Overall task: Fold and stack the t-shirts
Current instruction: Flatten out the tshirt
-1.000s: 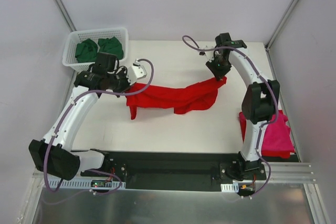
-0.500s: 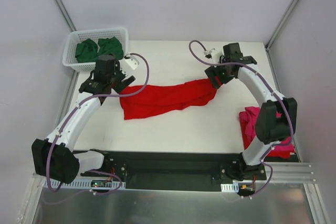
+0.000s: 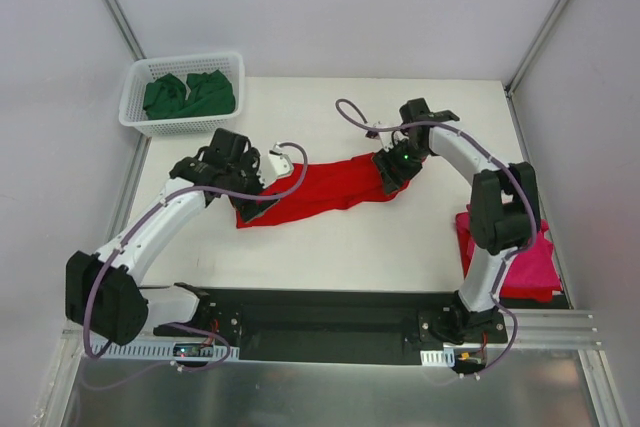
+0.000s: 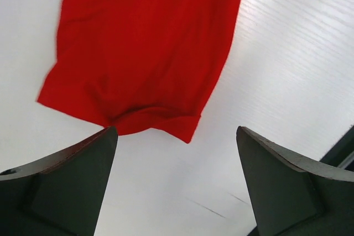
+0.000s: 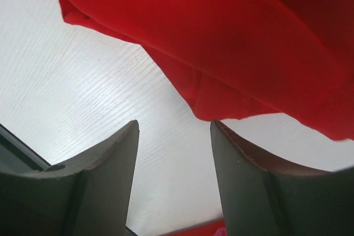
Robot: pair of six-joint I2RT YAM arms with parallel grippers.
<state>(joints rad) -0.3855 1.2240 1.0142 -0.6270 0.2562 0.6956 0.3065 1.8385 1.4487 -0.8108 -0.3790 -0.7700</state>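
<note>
The bright red t-shirt (image 3: 320,187) lies stretched in a loose band across the middle of the table. My left gripper (image 3: 256,183) hovers over its left end, jaws wide apart. In the left wrist view the left gripper (image 4: 176,131) has only bare table between its fingers, and the red t-shirt's (image 4: 149,53) hem lies just ahead. My right gripper (image 3: 392,171) is over the shirt's right end. In the right wrist view the right gripper (image 5: 174,122) is open and empty, with the red t-shirt (image 5: 238,37) just beyond the tips. A magenta t-shirt (image 3: 525,259) sits at the right edge. Dark green t-shirts (image 3: 190,95) fill the basket.
The white lattice basket (image 3: 134,119) stands at the back left corner. A black rail (image 3: 320,322) runs along the near edge between the arm bases. Grey walls close in the table's left, back and right sides.
Both grippers have opened and let go of the red t-shirt, which now lies on the table. Both arms have since shifted inward and nearer along it.
</note>
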